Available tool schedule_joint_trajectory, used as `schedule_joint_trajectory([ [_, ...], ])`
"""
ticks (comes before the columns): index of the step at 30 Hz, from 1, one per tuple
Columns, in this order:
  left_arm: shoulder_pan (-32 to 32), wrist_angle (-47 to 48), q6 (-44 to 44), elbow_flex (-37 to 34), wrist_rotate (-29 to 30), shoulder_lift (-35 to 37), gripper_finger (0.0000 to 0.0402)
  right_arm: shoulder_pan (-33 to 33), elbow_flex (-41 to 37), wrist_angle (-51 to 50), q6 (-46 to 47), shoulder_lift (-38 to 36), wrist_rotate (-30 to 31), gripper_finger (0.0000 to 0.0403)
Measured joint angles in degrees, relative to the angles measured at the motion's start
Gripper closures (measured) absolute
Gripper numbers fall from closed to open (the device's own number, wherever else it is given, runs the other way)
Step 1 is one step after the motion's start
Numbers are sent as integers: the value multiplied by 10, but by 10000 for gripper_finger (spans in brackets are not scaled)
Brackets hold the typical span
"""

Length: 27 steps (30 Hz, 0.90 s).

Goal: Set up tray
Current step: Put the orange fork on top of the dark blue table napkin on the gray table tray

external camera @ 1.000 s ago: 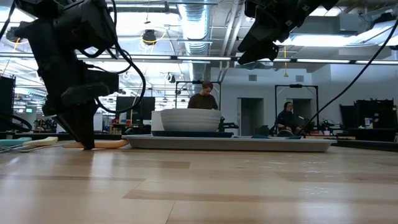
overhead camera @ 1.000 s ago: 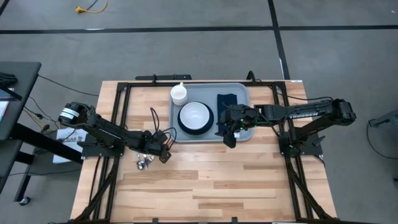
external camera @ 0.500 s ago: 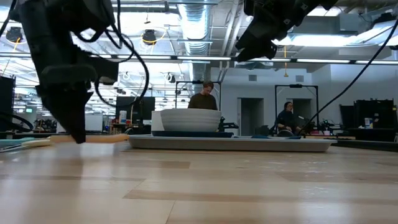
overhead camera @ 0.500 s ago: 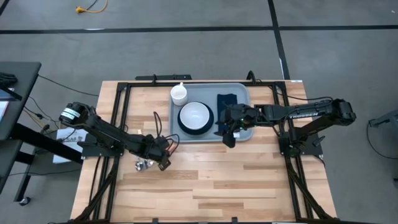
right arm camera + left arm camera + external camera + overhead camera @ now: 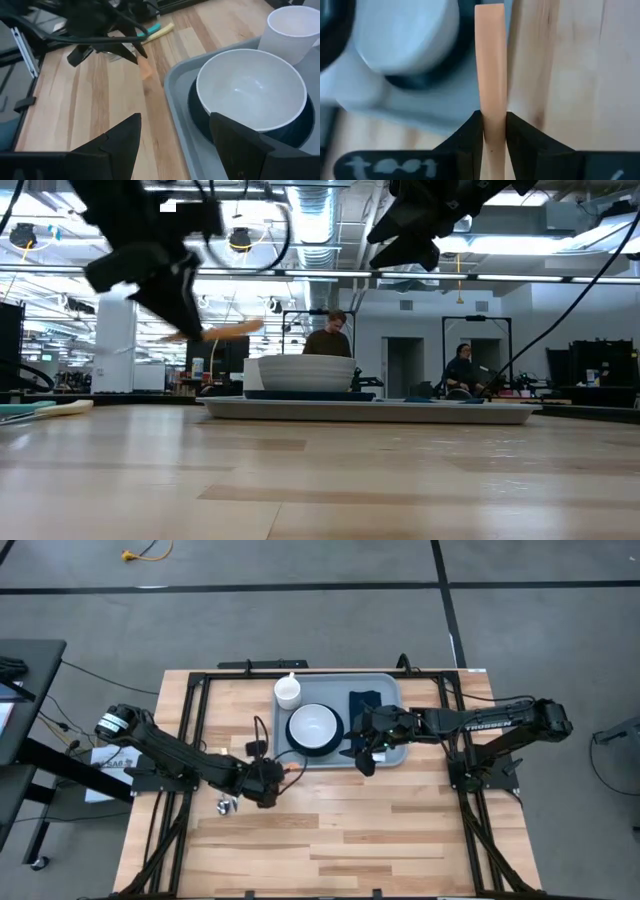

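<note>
Tray (image 5: 390, 755) already holds plate, bowl (image 5: 313, 725), cup, napkin; left gripper (image 5: 268, 783) clamps an orange utensil handle (image 5: 490, 75) beside it, unplaced; right gripper (image 5: 366, 755) spread, empty.

You're on a light wood-plank table (image 5: 330, 830) with a black frame (image 5: 195, 690), sitting on grey floor (image 5: 300, 610) crossed by dark lines. Yellow cable (image 5: 145, 552) lies far off on the floor. Behind, you've got an open workshop: exposed ceiling ducts (image 5: 315, 220), bright strip lights (image 5: 510, 242), two people (image 5: 326, 335) at benches (one further right (image 5: 462, 368)), doorways in the grey wall (image 5: 400, 365)
</note>
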<state>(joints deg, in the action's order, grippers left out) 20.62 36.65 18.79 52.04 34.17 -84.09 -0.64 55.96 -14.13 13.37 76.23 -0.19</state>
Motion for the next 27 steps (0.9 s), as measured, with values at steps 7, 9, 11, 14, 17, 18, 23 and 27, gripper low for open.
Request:
schedule_joint_trajectory([
  [7, 0, -3, -189, 61, 54, 0, 342, 2, 0, -1, 16, 0, 0, 172],
  [9, -1, -13, -200, 72, 72, 0, 342, 7, 0, -1, 4, 0, 1, 172],
  [11, -4, -27, -199, 81, 82, 0, 342, 17, 0, -2, -33, 0, 4, 172],
  [14, -6, -53, -203, 83, 83, 1, 342, 42, 0, -2, -91, 0, 41, 172],
  [17, -6, -73, -225, 83, 88, 1, 342, 67, 0, 9, -108, 0, 100, 172],
  [18, -6, -79, -232, 83, 88, 1, 342, 73, 0, 16, -103, 0, 111, 172],
  [23, -6, -107, -265, 83, 87, 1, 342, 81, 0, 52, -7, 0, 122, 172],
  [27, -6, -122, -282, 83, 97, 1, 342, 78, 0, 70, 75, 0, 121, 172],
])
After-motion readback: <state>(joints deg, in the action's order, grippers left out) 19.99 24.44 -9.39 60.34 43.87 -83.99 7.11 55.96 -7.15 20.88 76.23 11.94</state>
